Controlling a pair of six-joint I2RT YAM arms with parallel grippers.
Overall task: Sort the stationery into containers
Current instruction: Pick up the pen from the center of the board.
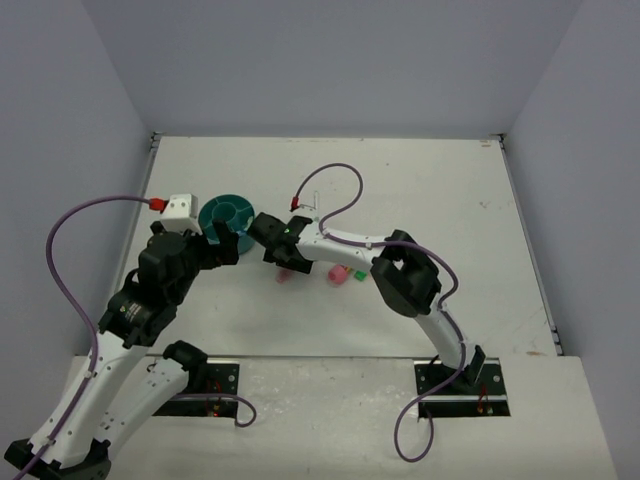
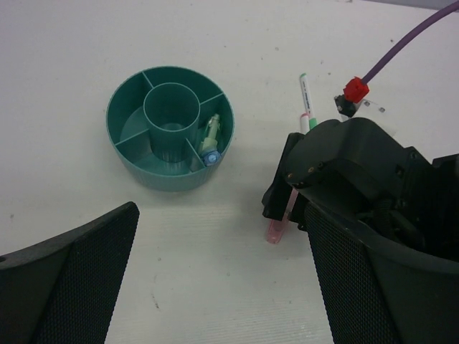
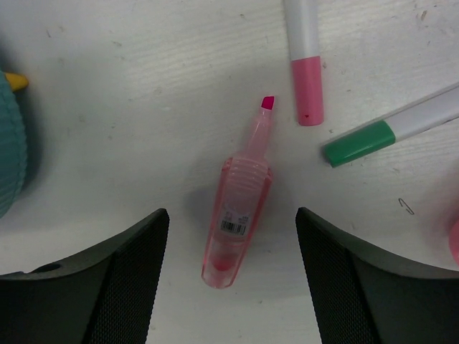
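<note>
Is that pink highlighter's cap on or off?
Off: the highlighter lies flat with its pink chisel tip bare.

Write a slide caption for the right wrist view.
Right hand open around an uncapped pink highlighter, with a pink-ended pen and a green-ended pen nearby.

Top external: mounted high, behind both arm bases, tilted down and forward. It takes in the whole white surface (image 1: 430, 190), both arms and three walls. Farthest of the three views.

Left wrist: looks down past the left pincer (image 2: 219, 229), its fingers dark in the bottom corners. Middling height. The teal organiser (image 2: 170, 129) is seen from above, with the right pincer (image 2: 287, 204) bulking at frame right.

Right wrist: close over the surface, facing nearly straight down. The pink highlighter (image 3: 237, 208) sits mid-frame between its own fingers.

Shared: organiser and highlighter appear in all three views. In the right wrist view the organiser is only a sliver at the left edge. In the top view the highlighter is tiny.
</note>
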